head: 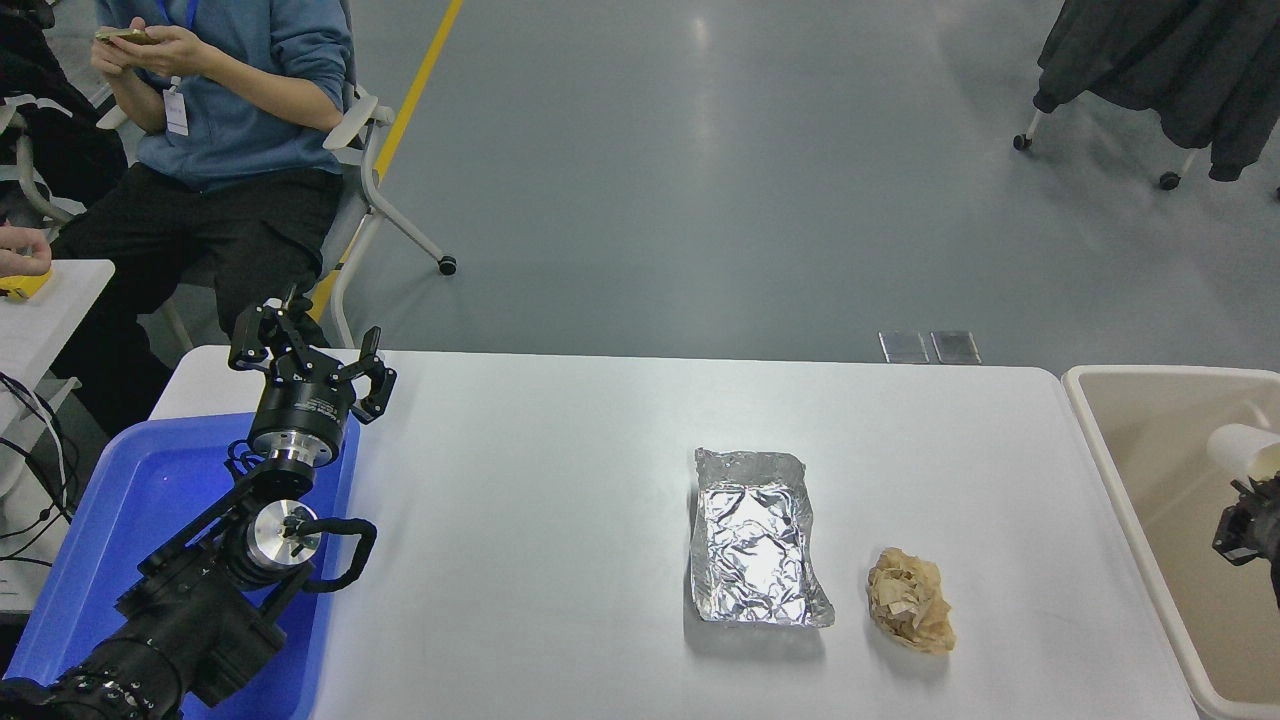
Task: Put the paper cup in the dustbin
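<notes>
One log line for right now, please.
right claw: at right edge over dustbin, paper cup at its tip | grip: unclear | left claw: parked over blue tray
</notes>
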